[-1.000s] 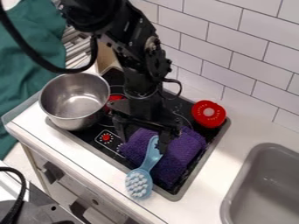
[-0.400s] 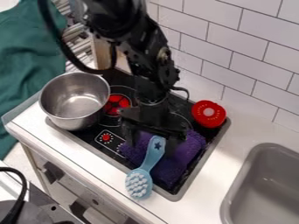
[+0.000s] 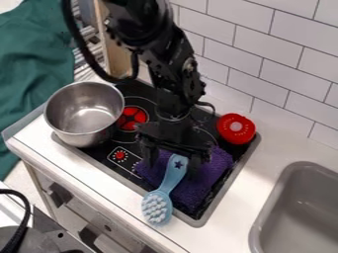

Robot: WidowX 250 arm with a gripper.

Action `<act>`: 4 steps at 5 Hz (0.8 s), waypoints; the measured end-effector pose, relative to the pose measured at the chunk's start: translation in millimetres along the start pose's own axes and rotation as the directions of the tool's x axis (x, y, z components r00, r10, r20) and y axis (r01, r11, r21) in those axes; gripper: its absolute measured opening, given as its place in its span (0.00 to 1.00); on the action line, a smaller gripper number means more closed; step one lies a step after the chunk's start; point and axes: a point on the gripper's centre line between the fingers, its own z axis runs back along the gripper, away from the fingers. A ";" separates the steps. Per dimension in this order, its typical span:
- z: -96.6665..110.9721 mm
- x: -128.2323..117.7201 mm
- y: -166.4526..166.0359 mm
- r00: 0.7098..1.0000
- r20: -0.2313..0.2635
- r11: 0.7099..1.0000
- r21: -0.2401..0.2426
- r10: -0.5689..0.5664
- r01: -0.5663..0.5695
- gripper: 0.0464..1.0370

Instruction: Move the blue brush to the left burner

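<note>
And here's the gripper (image 3: 173, 167), mid-frame over the purple cloth (image 3: 204, 170), fingers wide apart, one each side of the brush (image 3: 168, 187), no grip on it! The brush lies just below centre, handle up on the cloth, bristles facing up, head towards the bottom of the frame. Over at left, the pot (image 3: 74, 140); right of centre, the red lid (image 3: 235, 129); lower right, the sink (image 3: 300, 197)

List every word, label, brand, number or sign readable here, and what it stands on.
No readable words or numbers.
Blue brush handle: a dark star.
Red round piece: pale marks in a ring, too small to read.
Stove panel: pale marks around a red dot, too small.
</note>
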 end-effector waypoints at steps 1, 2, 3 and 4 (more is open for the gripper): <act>-3.9 2.5 0.4 1.000 -0.008 1.000 0.006 0.003 -0.002 0.91; -7.9 2.3 0.4 1.000 -0.015 1.000 0.008 0.009 -0.009 0.61; -7.9 3.5 1.0 1.000 -0.008 1.000 0.011 0.022 -0.022 0.44; -7.9 3.4 0.5 1.000 -0.008 1.000 0.011 0.017 -0.017 0.44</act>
